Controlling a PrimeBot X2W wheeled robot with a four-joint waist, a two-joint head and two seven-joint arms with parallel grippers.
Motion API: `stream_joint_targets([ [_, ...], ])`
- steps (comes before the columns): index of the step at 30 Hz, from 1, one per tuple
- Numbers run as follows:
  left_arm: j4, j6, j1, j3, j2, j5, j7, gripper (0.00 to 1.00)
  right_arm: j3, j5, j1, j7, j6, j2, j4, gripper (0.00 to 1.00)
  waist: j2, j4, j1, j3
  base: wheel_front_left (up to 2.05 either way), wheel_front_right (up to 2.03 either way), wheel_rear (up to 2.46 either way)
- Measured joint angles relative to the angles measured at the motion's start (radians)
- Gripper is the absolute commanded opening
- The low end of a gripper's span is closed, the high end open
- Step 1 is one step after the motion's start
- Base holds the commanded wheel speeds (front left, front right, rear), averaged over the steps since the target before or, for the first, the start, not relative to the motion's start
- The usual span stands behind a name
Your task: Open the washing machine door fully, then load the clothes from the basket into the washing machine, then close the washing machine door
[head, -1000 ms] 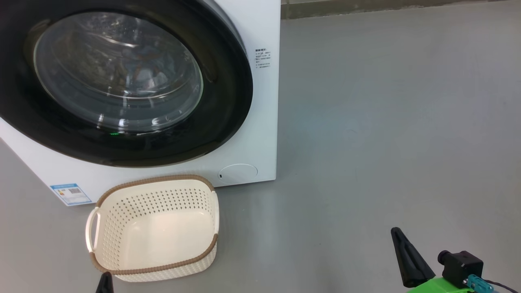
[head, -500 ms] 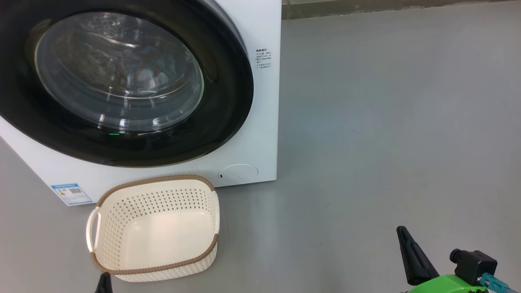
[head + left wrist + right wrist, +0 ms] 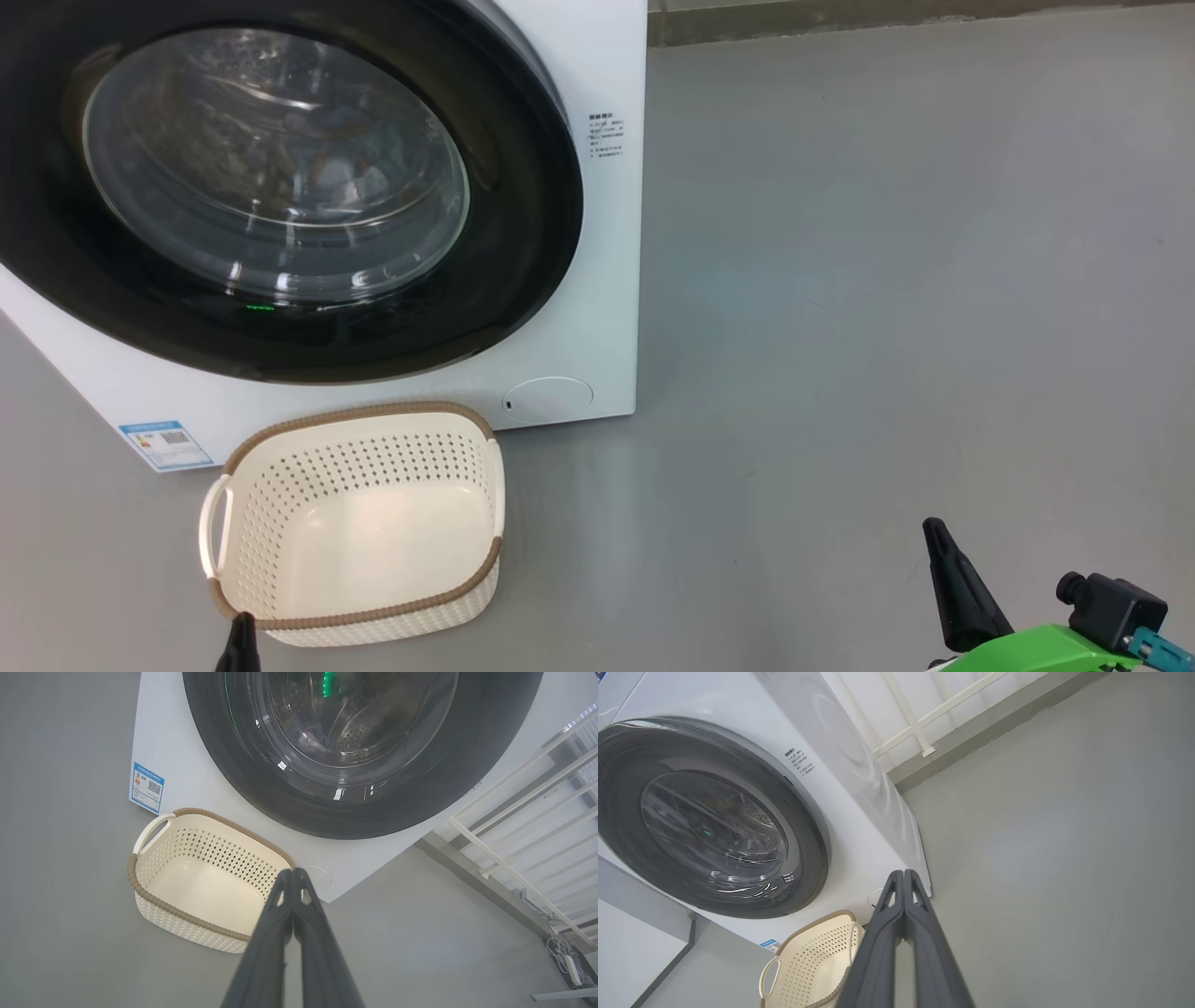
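At lower left of the head view, left gripper (image 3: 241, 644) shows as one dark tip; its wrist view has both fingers pressed together tip to tip, nothing between them; tip sits at the near-left corner of the basket (image 3: 359, 413), contact or not I can't tell.

Right gripper (image 3: 934, 534) at lower right, fingers likewise closed flat on each other, gripping nothing; it hangs over bare grey floor (image 3: 887, 280), well apart from basket and machine; green bracket (image 3: 1046, 649) and a black connector (image 3: 1111, 607) sit just behind the fingers.

Basket stands upright on the floor just in front of the washing machine (image 3: 607, 280), under the door, between the blue label sticker (image 3: 163, 445) and the round flap (image 3: 548, 395); its cream bottom is in plain sight; whether its back rim touches the machine front I can't tell.

Washing machine door (image 3: 523, 215) lies flush against the front, black rim all round, glass bowl full of reflections; the clothes (image 3: 350, 177) show faintly through the glass as light blue and orange-brown patches inside the drum.

White railing (image 3: 514, 812) stands to one side of the machine in the left wrist view.
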Motion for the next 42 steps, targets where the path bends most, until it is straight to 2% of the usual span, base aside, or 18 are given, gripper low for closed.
stream_joint_targets([
  [42, 0.045, 0.000, -0.086, -0.002, 0.007, -0.465, 0.123, 0.00, -0.037, 0.508, -0.024, 0.121, 0.000, -0.004, 0.002, 0.00, 0.0000, 0.006, 0.0000, -0.005, 0.00, 0.00, 0.00],
])
